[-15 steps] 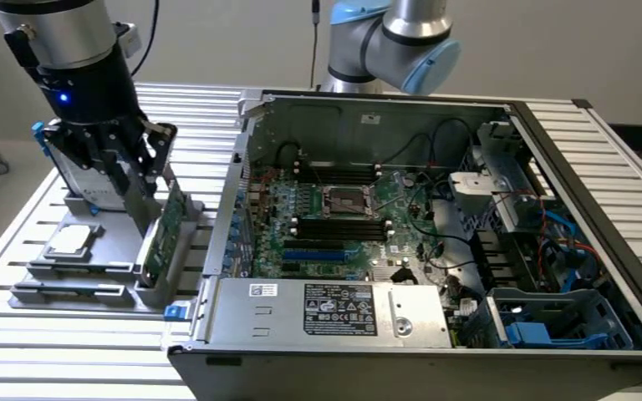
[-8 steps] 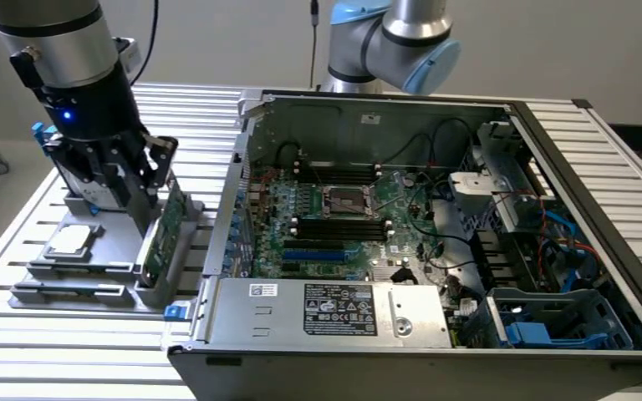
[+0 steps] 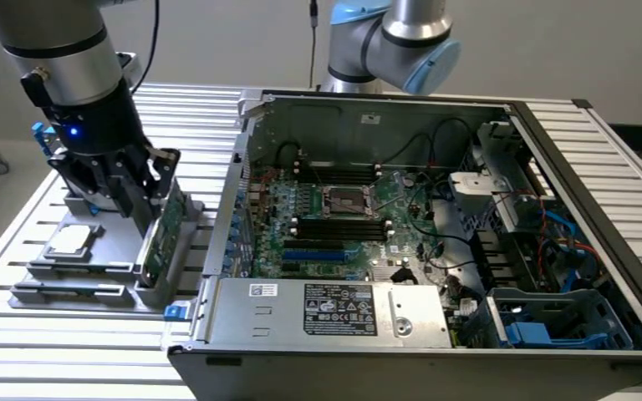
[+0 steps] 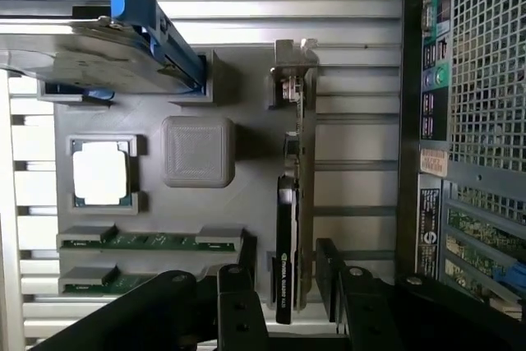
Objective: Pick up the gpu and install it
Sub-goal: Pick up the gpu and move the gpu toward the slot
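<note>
Green-and-black flat rectangular gpu card [image 3: 160, 238] stands on edge in a grey plastic parts tray [image 4: 246, 104] (nine o'clock of the open metal computer case [image 3: 550, 146], exterior view); the black gripper [image 4: 281, 262] straddles it, jaws spread.

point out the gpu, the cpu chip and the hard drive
gpu [image 4: 284, 244], wrist view, on its black shroud
cpu chip [image 4: 100, 173], wrist view, middle of its silver top
hard drive [image 4: 82, 59], wrist view, on its silver body beside the blue frame
</note>
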Tool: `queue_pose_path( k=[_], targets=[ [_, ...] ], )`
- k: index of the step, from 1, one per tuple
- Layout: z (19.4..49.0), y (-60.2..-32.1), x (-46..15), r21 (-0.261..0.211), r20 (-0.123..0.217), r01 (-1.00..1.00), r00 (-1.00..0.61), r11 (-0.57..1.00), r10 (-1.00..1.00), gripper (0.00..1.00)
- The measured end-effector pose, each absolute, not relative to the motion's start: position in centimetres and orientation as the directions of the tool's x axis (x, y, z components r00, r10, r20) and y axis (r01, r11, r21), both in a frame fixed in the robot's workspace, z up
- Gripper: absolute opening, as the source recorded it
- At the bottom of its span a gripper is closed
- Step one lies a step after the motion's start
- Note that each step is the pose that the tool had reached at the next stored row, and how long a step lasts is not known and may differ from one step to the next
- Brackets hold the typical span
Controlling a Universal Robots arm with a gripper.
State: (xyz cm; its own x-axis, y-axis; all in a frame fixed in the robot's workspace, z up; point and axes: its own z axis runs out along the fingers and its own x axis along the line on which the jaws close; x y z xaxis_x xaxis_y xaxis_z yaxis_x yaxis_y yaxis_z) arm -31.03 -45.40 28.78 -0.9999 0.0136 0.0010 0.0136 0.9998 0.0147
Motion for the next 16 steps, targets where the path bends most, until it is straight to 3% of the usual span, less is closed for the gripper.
queue_pose_path(
  k=[16],
  targets=[
    [26.0, -45.4, -31.0, 0.013, -0.011, 0.006, -1.0, 1.0, 0.007, 0.42]
  ],
)
